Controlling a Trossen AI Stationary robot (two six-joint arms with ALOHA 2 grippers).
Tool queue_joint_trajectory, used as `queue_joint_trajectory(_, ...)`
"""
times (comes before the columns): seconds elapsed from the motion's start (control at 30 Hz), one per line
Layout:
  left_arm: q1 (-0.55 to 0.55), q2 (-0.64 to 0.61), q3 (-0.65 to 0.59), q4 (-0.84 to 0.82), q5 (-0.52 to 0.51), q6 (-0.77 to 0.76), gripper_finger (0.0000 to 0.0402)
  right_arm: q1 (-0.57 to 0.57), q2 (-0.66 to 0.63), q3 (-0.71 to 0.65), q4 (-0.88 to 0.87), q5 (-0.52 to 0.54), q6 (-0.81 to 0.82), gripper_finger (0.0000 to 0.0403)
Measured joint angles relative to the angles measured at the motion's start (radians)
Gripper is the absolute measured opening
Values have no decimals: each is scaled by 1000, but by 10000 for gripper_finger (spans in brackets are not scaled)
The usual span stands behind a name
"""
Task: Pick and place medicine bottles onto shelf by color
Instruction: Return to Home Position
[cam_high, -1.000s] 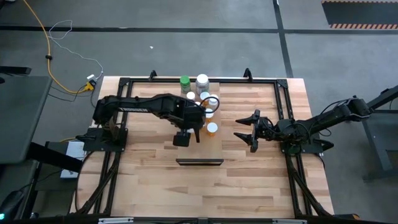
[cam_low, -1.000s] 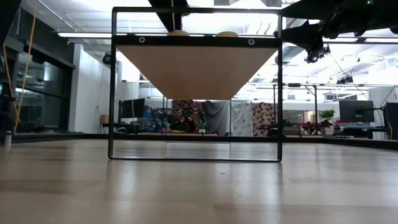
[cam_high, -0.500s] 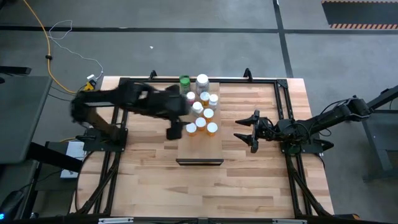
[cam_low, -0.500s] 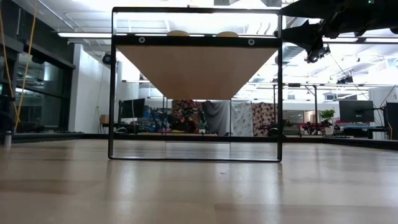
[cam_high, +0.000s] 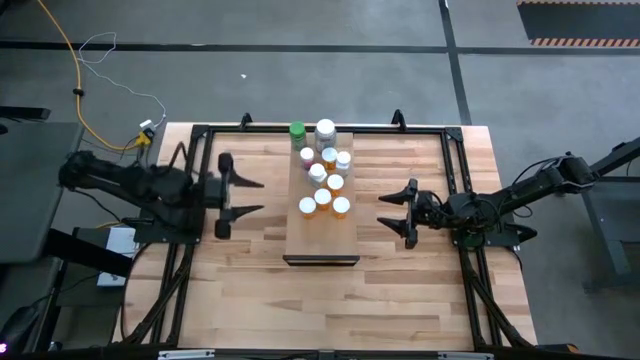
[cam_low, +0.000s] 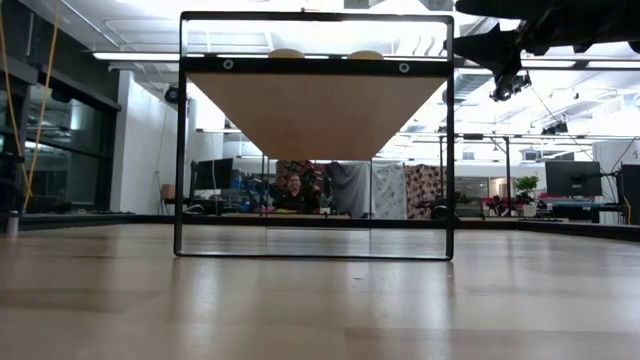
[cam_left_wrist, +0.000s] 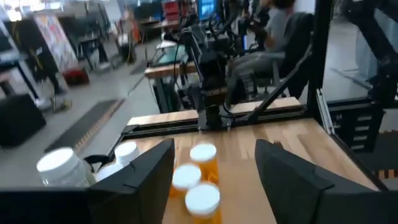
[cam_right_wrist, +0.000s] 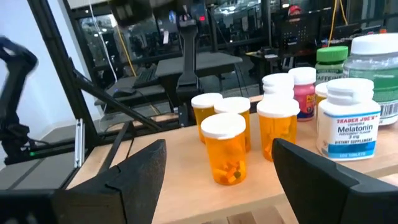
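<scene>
Several medicine bottles (cam_high: 322, 170) stand upright in a cluster on the far half of the shelf (cam_high: 322, 240), a pale board in the middle of the table. Three white-capped orange ones (cam_high: 323, 199) form the near row; a green-capped one (cam_high: 297, 130) and a big white one (cam_high: 325, 129) stand at the far end. My left gripper (cam_high: 258, 196) is open, left of the shelf, pointing at the bottles (cam_left_wrist: 203, 158). My right gripper (cam_high: 382, 210) is open, right of the shelf, facing the orange bottles (cam_right_wrist: 226, 149). Neither holds anything.
A black frame (cam_high: 455, 180) runs round the tabletop. In the low view the shelf (cam_low: 315, 110) sits raised in a black frame (cam_low: 181, 130) with free room beneath it. The near half of the shelf is bare. A person (cam_low: 293, 190) sits in the room behind.
My left arm has pulled back quickly from over the bottles toward the table's left edge, uncovering the near orange bottles. Its gripper now hangs left of the shelf. The right arm has kept still.
</scene>
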Motion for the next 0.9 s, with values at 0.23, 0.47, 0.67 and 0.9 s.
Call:
queue_joint_trajectory(0.23, 25, -216, -438, 377, 13, 41, 137, -2, -1, 0, 39, 5, 0, 282)
queue_joint_trajectory(0.47, 97, -320, -670, 562, 98, -5, 13, -4, -2, 0, 44, 51, -1, 282)
queue_joint_trajectory(0.67, 192, -400, -802, 657, 172, -30, 3, -4, -2, 0, 44, 57, -19, 282)
queue_joint_trajectory(0.9, 276, -498, -883, 608, 270, -94, 0, -4, -48, 0, -32, 66, -7, 280)
